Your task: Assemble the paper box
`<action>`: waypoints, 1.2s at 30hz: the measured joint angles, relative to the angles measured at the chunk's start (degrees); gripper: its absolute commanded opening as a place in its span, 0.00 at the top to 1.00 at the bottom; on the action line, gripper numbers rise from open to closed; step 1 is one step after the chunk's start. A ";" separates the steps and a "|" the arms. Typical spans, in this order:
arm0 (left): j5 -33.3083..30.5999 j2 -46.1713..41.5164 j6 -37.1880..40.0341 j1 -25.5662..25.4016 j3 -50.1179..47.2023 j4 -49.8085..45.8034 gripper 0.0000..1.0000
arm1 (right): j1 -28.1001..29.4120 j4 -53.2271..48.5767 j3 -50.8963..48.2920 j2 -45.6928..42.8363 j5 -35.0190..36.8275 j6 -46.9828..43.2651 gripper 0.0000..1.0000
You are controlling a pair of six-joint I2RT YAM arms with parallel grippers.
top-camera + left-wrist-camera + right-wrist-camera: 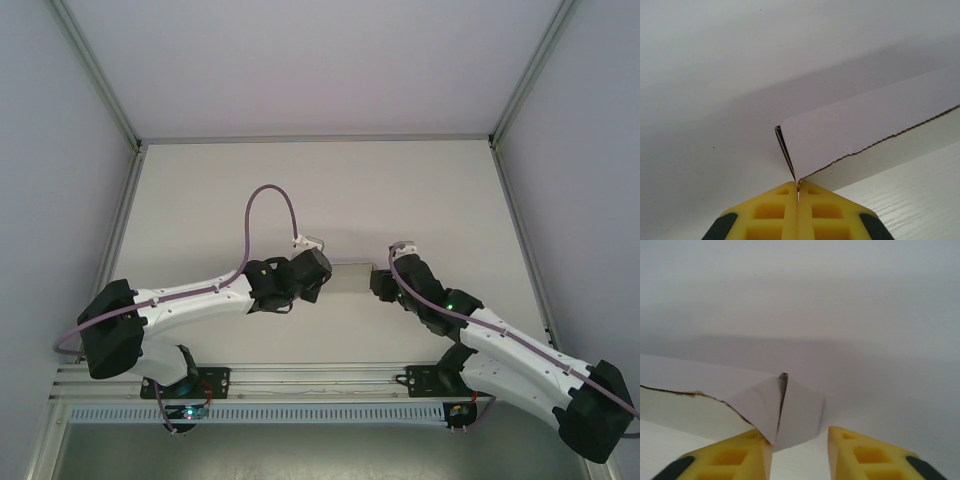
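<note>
The paper box (350,272) is seen mid-table between the grippers. Its corner is pinched by the left gripper (798,187), jaws pressed together; the right gripper (800,437) is spread around its folded end. Held by one thin pinch, it could be twisted loose

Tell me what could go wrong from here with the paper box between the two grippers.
1. The right gripper has its jaws apart around the folded end of the paper box, so that end seems loose and may sag or twist.
2. The left gripper pinches just a thin corner, so the box could slip out or crease there.
3. The folded end may spring open with nothing pressing it.
</note>
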 measured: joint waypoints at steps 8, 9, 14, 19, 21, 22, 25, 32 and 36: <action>-0.92 0.00 0.00 0.02 0.02 -0.96 1.00 | -0.76 -2.54 4.96 -4.26 -3.45 -4.33 0.43; -0.92 0.00 0.00 0.02 0.02 -0.98 1.00 | -0.74 -2.25 5.16 -4.22 -4.07 -4.61 0.43; -0.92 0.00 0.00 0.02 0.22 -1.53 1.00 | -1.57 -1.99 5.51 -2.27 -3.69 -5.18 0.52; -0.87 0.00 0.00 0.02 0.35 -1.66 1.00 | -1.99 -1.86 6.58 0.24 -2.45 -4.24 0.53; -0.85 0.07 0.00 0.02 0.52 -1.86 1.00 | -2.01 -1.70 6.51 0.81 -2.91 -3.72 0.54; -0.85 0.17 0.00 0.02 0.68 -1.99 0.99 | -2.08 -1.25 6.21 1.05 -3.32 -3.37 0.56; -0.83 0.68 0.00 0.02 1.25 -2.03 0.94 | -2.14 1.55 3.61 1.86 -4.63 -1.57 0.62; -0.70 0.90 0.00 0.11 1.42 -2.40 0.89 | -2.21 9.77 -0.48 1.81 -4.81 3.17 0.69; -0.17 0.92 -0.02 0.11 1.42 -2.40 0.88 | -2.21 15.06 -3.76 0.63 -4.90 5.07 0.73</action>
